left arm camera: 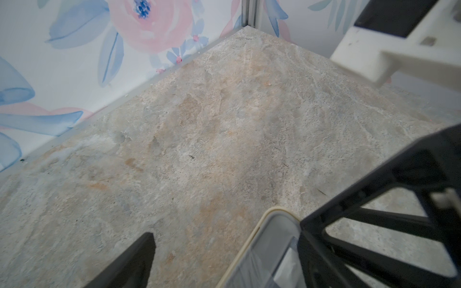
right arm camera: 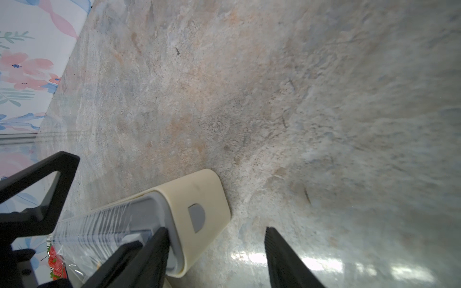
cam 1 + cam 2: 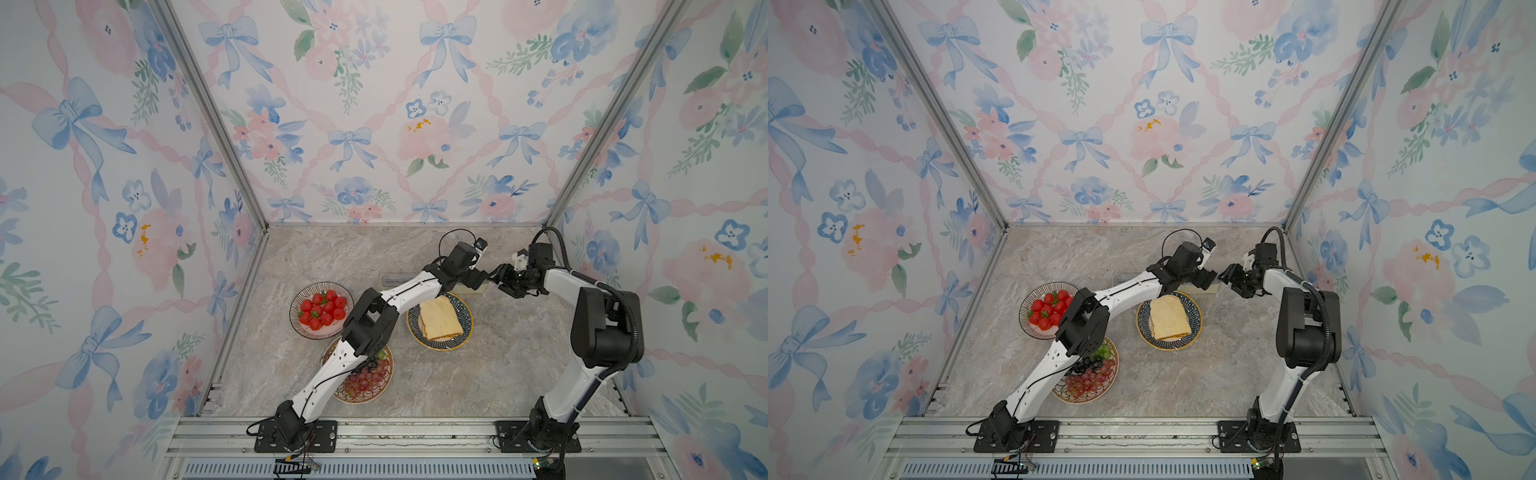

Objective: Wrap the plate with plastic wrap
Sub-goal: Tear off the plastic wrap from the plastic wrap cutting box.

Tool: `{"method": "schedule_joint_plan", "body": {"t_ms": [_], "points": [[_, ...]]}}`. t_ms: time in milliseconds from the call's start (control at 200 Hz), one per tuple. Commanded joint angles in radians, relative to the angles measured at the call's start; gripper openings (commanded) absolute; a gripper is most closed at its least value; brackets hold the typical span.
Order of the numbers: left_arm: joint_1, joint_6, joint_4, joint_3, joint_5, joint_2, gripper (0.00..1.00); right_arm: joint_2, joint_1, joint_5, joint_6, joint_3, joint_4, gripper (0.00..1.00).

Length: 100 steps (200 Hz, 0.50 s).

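No brand can be read; the only writing is a faint line on the lid of the long cream box (image 3: 394, 281), too small to make out in either top view. From left to right on the stone-patterned table (image 3: 316, 257) stand a plate of strawberries (image 3: 321, 311), a plate of grapes (image 3: 365, 380) nearer the front and partly under the left arm, and the blue-rimmed plate (image 3: 466, 328) bearing a slice of bread (image 3: 440, 320), covered with clear plastic wrap. The box lies just behind this plate. The left claw (image 3: 484, 279) and the right claw (image 3: 498, 277) meet at the box's right end. The left claw stands wide. In the left wrist view one of its fingers (image 1: 139, 256) hangs over bare table beside the rounded box end (image 1: 264, 239). The right claw is partly spread and grips nothing. In the right wrist view one finger (image 2: 152, 254) lies against the grey lid, and the other (image 2: 282, 261) is out past the cream end cap (image 2: 199, 197), over bare table. This view best shows the plastic wrap (image 2: 82, 249), glossy and crinkled at the lid. The top views alone show the three plates together.
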Motion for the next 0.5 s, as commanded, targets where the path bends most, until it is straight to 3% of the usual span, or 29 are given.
{"method": "schedule_joint_plan", "body": {"t_ms": [0,495], "points": [[0.008,0.038,-0.072,-0.021,-0.022,0.005,0.92,0.051,0.006,0.106,-0.032,-0.001,-0.120,0.62],[0.044,0.041,-0.075,-0.107,-0.030,-0.060,0.92,0.057,0.006,0.146,-0.050,0.008,-0.155,0.62]]}}
